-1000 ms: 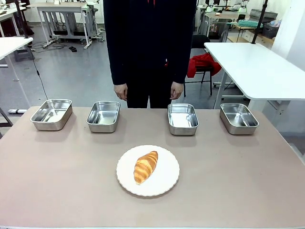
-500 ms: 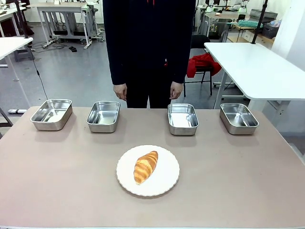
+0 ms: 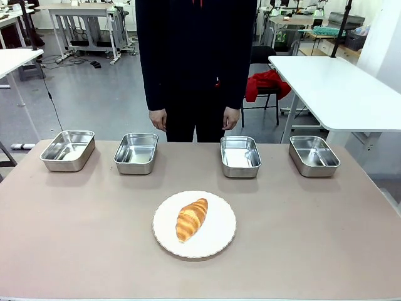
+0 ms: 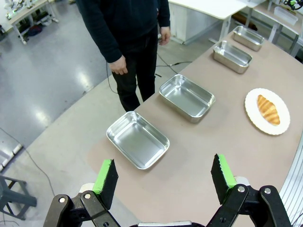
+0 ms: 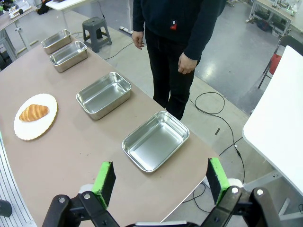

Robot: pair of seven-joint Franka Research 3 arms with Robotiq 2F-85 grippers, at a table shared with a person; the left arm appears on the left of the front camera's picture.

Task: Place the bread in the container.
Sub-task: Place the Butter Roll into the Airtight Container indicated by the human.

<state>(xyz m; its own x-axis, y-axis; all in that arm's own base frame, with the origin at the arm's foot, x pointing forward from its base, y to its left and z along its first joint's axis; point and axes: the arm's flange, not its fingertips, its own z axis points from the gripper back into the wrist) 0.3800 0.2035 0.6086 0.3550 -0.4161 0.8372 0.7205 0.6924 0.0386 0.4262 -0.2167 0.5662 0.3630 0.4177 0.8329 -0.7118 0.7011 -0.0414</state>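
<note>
— Where's the bread sitting?

— The golden-brown ridged croissant (image 3: 192, 219) lies in the middle of the round white plate (image 3: 219, 243), towards the 6 o'clock edge of the brownish tabletop (image 3: 313, 238). Its length runs from 7 to 1 o'clock. From the plate, four shiny shallow stainless-steel pans (image 3: 136, 152) stand in a row between 10 and 2 o'clock, all empty and well apart from it. I can't tell which one is meant.

— And the arms?

— The left gripper (image 4: 164, 172) hangs high over the tabletop's left end, green pads spread wide with nothing between them. The right gripper (image 5: 160, 172) is just as wide and empty above the right end. The person (image 3: 197, 56) stands at 12 o'clock behind the pans, arms down.

— How would that croissant take a pinch?

— Light, I'd guess, and soft under a flaky crust, so a hard squeeze would crush it or shed flakes. It doesn't look slippery, and the ridges should give the pads purchase. I'd take it across the thick middle, pads on its flanks at 10 and 4 o'clock. I'd leave the thin tips alone, as they look likely to snap.
</note>
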